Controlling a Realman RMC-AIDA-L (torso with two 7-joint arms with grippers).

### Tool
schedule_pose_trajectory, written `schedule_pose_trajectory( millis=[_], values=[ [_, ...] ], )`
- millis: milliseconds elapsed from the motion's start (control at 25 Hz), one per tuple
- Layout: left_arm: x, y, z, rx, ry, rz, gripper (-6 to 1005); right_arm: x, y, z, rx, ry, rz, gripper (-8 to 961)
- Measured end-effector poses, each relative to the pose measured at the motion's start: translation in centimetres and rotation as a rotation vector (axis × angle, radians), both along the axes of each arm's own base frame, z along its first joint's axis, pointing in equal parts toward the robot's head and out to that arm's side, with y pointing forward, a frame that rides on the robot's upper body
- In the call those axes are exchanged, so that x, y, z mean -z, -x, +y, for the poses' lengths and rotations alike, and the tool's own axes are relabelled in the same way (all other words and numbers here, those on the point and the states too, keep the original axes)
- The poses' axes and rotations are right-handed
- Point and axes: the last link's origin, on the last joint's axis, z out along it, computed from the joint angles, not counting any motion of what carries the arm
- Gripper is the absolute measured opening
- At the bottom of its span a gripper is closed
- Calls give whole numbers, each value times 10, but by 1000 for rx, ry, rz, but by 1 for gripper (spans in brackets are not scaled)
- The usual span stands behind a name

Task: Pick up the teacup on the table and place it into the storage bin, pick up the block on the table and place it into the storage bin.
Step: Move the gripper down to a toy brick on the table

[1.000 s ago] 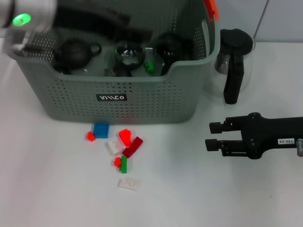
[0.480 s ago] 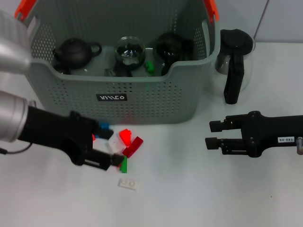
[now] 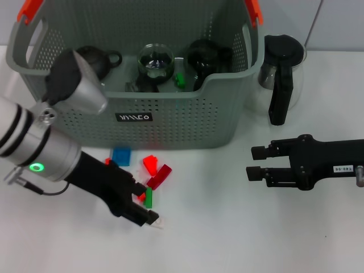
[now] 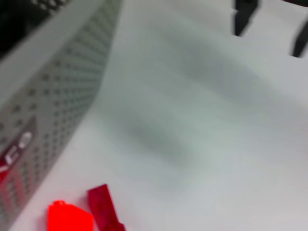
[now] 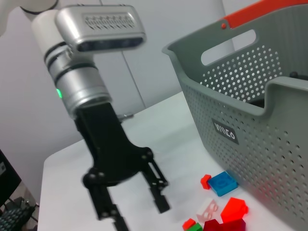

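Two pincers over table (image 3: 227, 239): left pincer (image 3: 138, 208) apart, low over blocks (image 3: 152, 170) before bin (image 3: 170, 122); right pincer (image 3: 255, 162) apart, idle.

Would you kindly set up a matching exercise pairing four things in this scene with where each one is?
Things:
1. black teapot
2. glass jug
3. blue block
4. left gripper

Places:
A. on the table beside the storage bin, on the robot's right
B. inside the storage bin
C. low over the scattered blocks
D. on the table just in front of the storage bin

Pairs: 1-B, 2-A, 3-D, 4-C
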Motion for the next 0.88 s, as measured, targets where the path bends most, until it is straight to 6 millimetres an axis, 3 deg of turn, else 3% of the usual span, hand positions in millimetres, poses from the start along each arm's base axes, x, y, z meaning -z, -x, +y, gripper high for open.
schedule_pose_trajectory(
  millis=[200, 880],
  values=[
    [9, 0, 15, 3, -73, 19, 725, 0, 0, 0, 1, -1, 0, 582],
    [31, 10, 18, -4, -78, 70, 723, 0, -1, 0, 5, -3, -1, 582]
  ],
)
